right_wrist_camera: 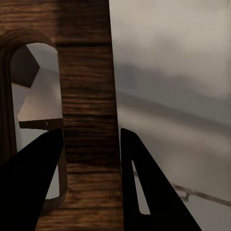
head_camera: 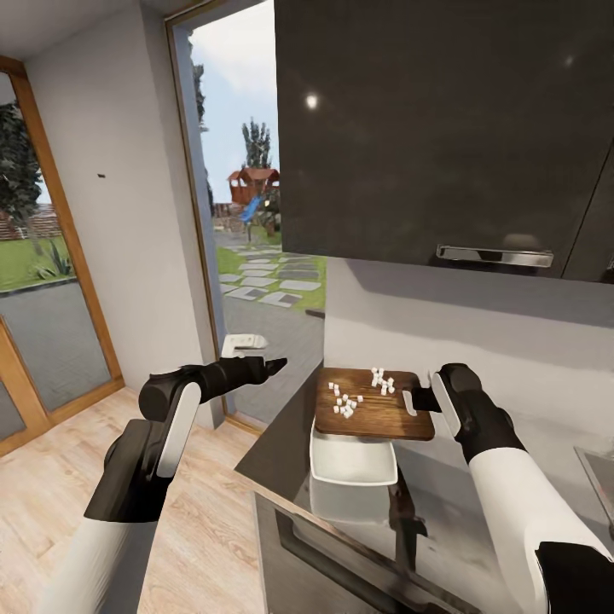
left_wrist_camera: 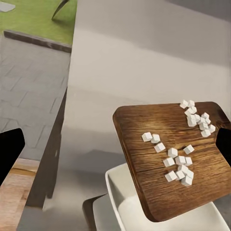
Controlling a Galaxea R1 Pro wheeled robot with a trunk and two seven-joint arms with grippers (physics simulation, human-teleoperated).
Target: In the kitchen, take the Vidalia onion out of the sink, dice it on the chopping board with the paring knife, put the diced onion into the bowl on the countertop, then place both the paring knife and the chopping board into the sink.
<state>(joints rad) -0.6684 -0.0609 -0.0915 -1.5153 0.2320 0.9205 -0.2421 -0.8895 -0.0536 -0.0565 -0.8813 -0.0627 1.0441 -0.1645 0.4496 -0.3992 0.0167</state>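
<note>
The right arm (head_camera: pixel 520 503) rises from the lower right of the head view, its gripper (head_camera: pixel 424 399) clenched on the handle end of the board (head_camera: pixel 375 408). In the right wrist view one finger (right_wrist_camera: pixel 33 178) lies at the oval slot (right_wrist_camera: pixel 36 120) and the other beyond the board's edge, with the wood between them. The board is held above the desk (head_camera: pixel 443 512), over the far rim of the white bowl (head_camera: pixel 354 465), which sits under it at the desk's left end. White onion dice (head_camera: pixel 345 404) lie on the board in two loose clusters, one near the handle end and one nearer the middle. The left arm (head_camera: pixel 162 426) reaches forward beside the desk, its gripper (head_camera: pixel 275 367) well apart from the board; it is released. Above hangs a black cabinet (head_camera: pixel 443 128) with a chrome handle (head_camera: pixel 495 254). To the left, a glass door (head_camera: pixel 256 213) looks onto a garden. A sink corner (head_camera: pixel 599 477) shows at the far right.
</note>
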